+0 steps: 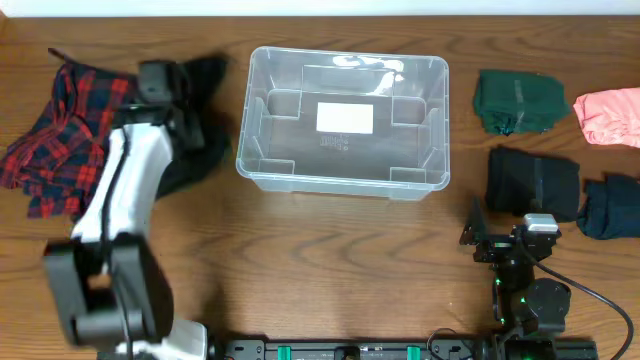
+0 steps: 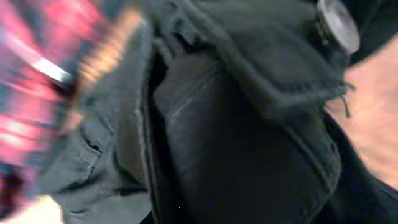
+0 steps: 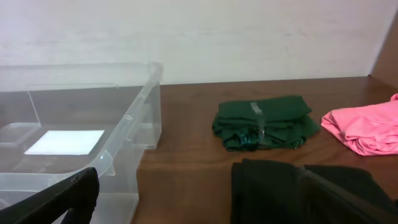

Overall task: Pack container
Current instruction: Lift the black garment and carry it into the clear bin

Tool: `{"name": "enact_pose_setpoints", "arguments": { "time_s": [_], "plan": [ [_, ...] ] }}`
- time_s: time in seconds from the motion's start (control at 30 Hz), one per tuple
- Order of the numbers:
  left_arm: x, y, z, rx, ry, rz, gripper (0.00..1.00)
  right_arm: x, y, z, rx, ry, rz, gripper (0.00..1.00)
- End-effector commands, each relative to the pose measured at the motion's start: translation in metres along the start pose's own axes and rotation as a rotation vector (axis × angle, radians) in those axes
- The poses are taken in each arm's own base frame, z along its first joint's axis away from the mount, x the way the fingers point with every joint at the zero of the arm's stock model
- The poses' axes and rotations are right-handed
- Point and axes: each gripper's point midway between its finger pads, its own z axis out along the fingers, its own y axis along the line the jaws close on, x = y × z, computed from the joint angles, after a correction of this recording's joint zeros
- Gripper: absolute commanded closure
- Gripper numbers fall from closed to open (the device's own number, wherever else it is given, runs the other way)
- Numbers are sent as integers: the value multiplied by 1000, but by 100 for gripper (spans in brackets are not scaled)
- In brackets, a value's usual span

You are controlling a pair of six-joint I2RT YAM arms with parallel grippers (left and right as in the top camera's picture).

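Container (image 1: 340,182) of clear glossy plastic, rectangular, with rounded corners, rolled rim and white label on the base, mid-desk (image 1: 330,260) toward the far edge. At the left edge, crumpled red-and-navy plaid cloth (image 1: 60,130). Just beside it, rumpled dark garment (image 1: 205,155) with round metal button (image 2: 339,25), clamped in the left end effector (image 1: 175,95). Toward the right edge, folded green cloth (image 1: 518,100), black fold (image 1: 532,182), soft pink bundle (image 1: 610,115), dark blue fold (image 1: 612,207). Near the front right, right end effector (image 1: 482,240) spread wide, holding nothing.
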Motion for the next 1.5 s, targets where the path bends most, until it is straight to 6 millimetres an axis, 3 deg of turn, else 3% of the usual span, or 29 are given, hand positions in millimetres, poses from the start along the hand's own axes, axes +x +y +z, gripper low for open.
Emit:
{"name": "enact_pose_setpoints", "arguments": {
  "time_s": [0.0,0.13,0.27,0.4,0.67,0.8,1.13,1.27,1.47],
  "plan": [
    [-64,28,-82,-89,-280,12,94,0,-1,0,5,0,-13,1],
    [-84,37,-130,-101,-430,79,94,0,-1,0,5,0,-13,1],
    [-89,17,-168,-46,-528,193,94,0,-1,0,5,0,-13,1],
    [-83,-34,-197,58,-603,381,94,0,-1,0,5,0,-13,1],
    [-52,-150,-228,204,-706,771,94,0,-1,0,5,-1,-13,1],
    [-34,-184,-217,226,-689,921,94,0,-1,0,5,0,-13,1],
    [4,-261,-161,256,-607,1182,94,0,-1,0,5,0,-13,1],
    [3,-277,-151,264,-622,1181,94,0,-1,0,5,0,-13,1],
    [-2,-282,-153,266,-651,1166,94,0,-1,0,5,0,-13,1]
  ]
}}
